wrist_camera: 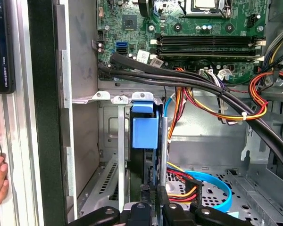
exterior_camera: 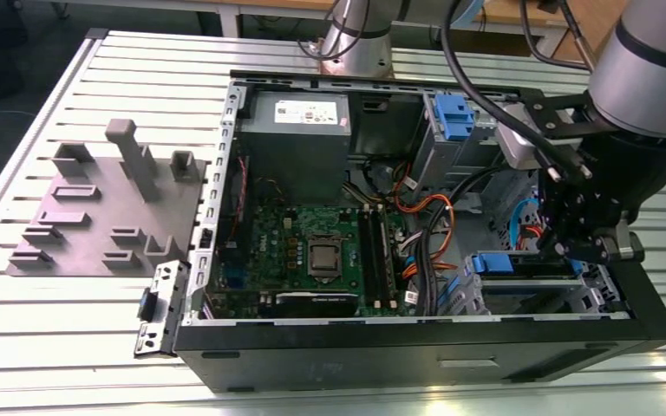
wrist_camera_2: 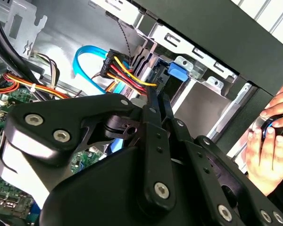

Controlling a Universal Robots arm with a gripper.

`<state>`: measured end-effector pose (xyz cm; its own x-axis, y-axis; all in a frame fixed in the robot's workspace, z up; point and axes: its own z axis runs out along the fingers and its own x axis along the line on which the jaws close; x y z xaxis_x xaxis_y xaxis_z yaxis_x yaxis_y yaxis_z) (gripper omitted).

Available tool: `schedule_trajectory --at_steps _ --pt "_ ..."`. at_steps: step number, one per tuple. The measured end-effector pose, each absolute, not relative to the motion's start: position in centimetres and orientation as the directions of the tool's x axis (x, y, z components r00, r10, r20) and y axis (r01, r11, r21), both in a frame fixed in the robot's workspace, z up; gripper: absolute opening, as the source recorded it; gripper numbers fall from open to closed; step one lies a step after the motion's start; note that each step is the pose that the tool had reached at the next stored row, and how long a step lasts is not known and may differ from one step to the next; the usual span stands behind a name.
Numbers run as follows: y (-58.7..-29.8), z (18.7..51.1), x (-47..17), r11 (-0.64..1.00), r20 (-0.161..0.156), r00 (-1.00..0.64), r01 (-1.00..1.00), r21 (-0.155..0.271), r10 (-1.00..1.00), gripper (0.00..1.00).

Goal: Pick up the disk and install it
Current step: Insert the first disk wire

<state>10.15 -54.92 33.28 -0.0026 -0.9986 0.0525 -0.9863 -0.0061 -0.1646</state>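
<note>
The disk (wrist_camera: 145, 134) stands on edge in the drive bay at the front corner of the open computer case (exterior_camera: 426, 347). Its blue carrier frame faces me, and the dark drive behind it is seen edge-on. In the exterior view the disk's blue frame (exterior_camera: 505, 263) sits in the bay at the view's right, just under the arm's wrist. My gripper (wrist_camera: 153, 200) reaches down into the case with its two black fingers (wrist_camera_2: 153, 110) close together on the thin edge of the disk (wrist_camera_2: 176, 71). The gripper (exterior_camera: 576, 247) looks shut on it.
Bundles of orange, red and black cables (wrist_camera: 212, 103) and a blue flat cable (wrist_camera: 217, 188) run close beside the bay. The motherboard (exterior_camera: 310, 251) and a grey power supply (exterior_camera: 298, 121) fill the case. A person's hand (wrist_camera_2: 266, 150) rests outside the case wall. A grey fixture block (exterior_camera: 101, 208) lies on the slatted table.
</note>
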Motion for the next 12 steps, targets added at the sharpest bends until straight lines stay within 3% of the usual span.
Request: schedule_trajectory --at_steps 12 --pt "-54.98 32.80 10.16 -0.006 0.052 -0.003 -0.986 -0.165 -0.999 0.16"
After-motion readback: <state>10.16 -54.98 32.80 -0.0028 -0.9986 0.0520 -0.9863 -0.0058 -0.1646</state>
